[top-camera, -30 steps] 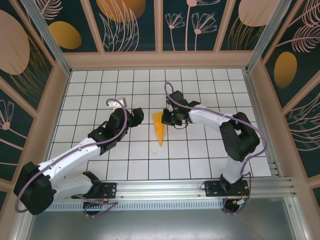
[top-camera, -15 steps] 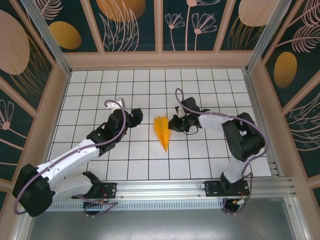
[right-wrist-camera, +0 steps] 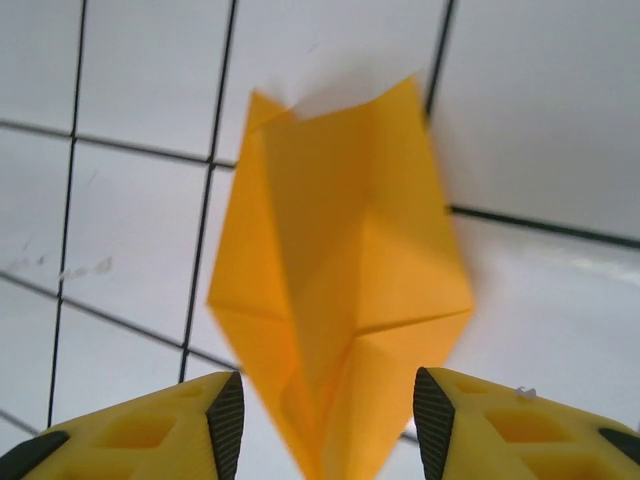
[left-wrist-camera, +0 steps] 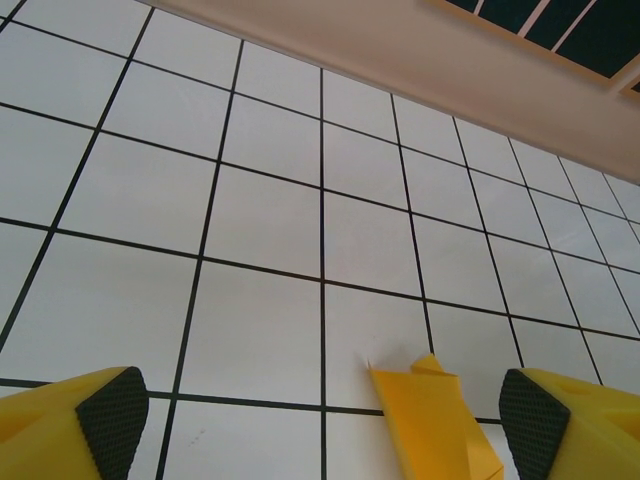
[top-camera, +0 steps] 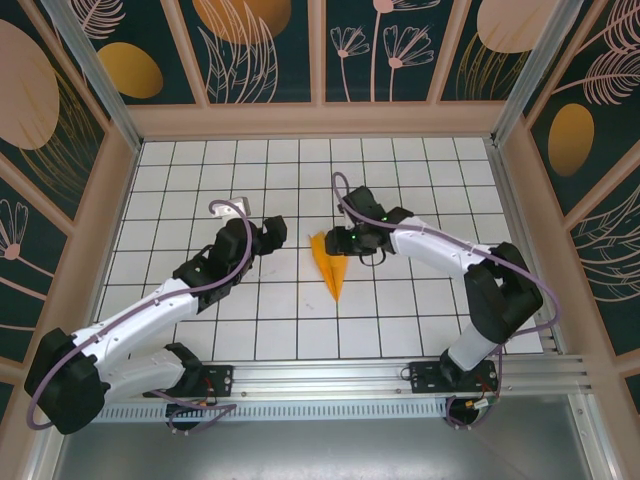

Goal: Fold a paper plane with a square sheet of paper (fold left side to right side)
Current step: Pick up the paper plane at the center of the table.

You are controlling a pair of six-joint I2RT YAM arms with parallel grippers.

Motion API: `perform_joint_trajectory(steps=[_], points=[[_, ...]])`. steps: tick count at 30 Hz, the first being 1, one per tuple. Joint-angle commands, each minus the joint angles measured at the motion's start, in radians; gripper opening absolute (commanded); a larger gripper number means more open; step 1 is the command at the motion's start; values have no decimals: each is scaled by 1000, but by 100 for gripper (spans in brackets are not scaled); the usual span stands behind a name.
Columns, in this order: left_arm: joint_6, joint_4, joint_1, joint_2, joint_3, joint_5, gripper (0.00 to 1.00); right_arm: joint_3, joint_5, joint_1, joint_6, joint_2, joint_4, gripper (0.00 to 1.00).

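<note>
The plane (top-camera: 332, 268) lies in the middle of the bench (top-camera: 200, 170), the right pincer (right-wrist-camera: 322, 425) parted in the air above one end, the left pincer (left-wrist-camera: 322, 415) spread wide just beside it.

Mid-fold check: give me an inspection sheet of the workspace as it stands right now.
Surface: white gridded table, flat.
Job's things: paper plane, an orange-yellow folded dart lying on the table, point toward the arm bases.
Clutter: nothing seen.
Grippers: left gripper open wide, beside the plane, not touching. Right gripper open, fingers hovering above the plane, pads apparently off it.
Cables: purple cables loop along both arms, clear of the paper.
Surroundings: dark floral walls; metal rail at the near edge.
</note>
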Motion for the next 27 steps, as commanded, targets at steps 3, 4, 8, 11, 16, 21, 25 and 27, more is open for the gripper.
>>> perform_joint_trajectory(steps=[3, 4, 8, 11, 16, 21, 25, 27], points=[[17, 1, 3, -36, -17, -36, 98, 5, 49, 80, 46, 53, -68, 52], [18, 2, 3, -40, -20, -38, 99, 10, 53, 92, 47, 68, -71, 52], [14, 4, 3, -51, -29, -40, 99, 24, 77, 114, 49, 110, -90, 51], [13, 5, 3, -51, -31, -42, 99, 25, 64, 120, 48, 130, -75, 48], [15, 4, 4, -50, -30, -40, 98, 29, 50, 122, 50, 166, -54, 40], [13, 2, 3, -50, -31, -40, 99, 39, 55, 123, 49, 203, -44, 35], [16, 2, 3, -47, -31, -38, 99, 54, 60, 126, 46, 230, -41, 31], [15, 2, 3, -45, -31, -39, 98, 65, 69, 130, 43, 247, -48, 29]])
